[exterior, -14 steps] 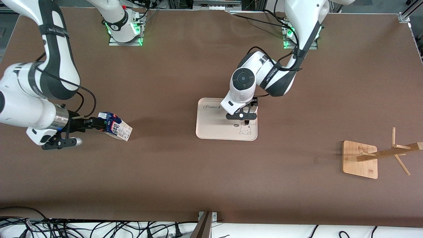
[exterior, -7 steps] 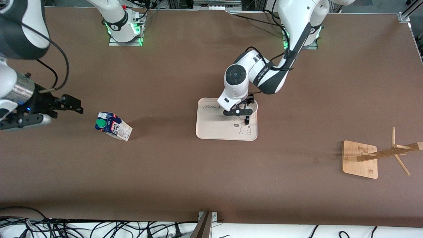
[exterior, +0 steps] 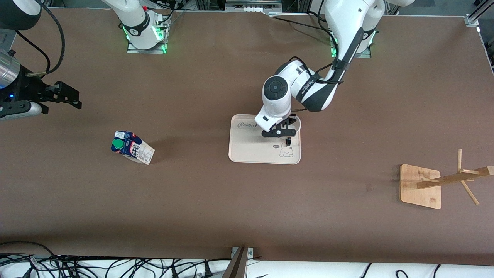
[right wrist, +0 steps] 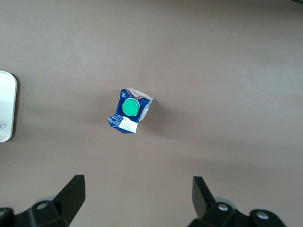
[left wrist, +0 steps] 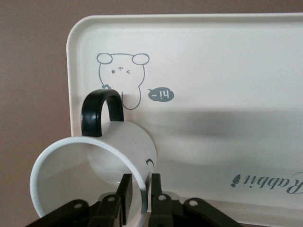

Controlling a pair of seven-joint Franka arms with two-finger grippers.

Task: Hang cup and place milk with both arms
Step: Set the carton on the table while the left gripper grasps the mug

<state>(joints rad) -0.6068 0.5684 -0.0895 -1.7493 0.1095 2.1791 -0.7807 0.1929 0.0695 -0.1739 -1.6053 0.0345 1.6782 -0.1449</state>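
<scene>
Table (exterior: 216, 208): big, brown, flat.
Left arm (exterior: 308, 87): white and black, bends down over the tray.
Right arm (exterior: 7, 73): sits at its own end of the table, up in the air.
Tray (exterior: 247, 148): cream, lies flat near the middle of the table, with a small bear drawing and the word "Rabbit" on it.
Rack (exterior: 420, 187): wooden, stands at the left arm's end of the table, well apart from the tray, nearer to the front camera.
Right gripper (exterior: 71, 98): fingers (right wrist: 71, 196) spread wide, holding nothing, over bare table, apart from the milk.
Left gripper (left wrist: 137, 194): fingers pinch the cup's rim, one inside and one outside.
Milk (exterior: 132, 147): stands alone on the table, toward the right arm's end, green cap on top.
Cup (left wrist: 94, 165): white, upright, over the tray's corner, black handle (left wrist: 99, 111) pointing toward the bear drawing.
</scene>
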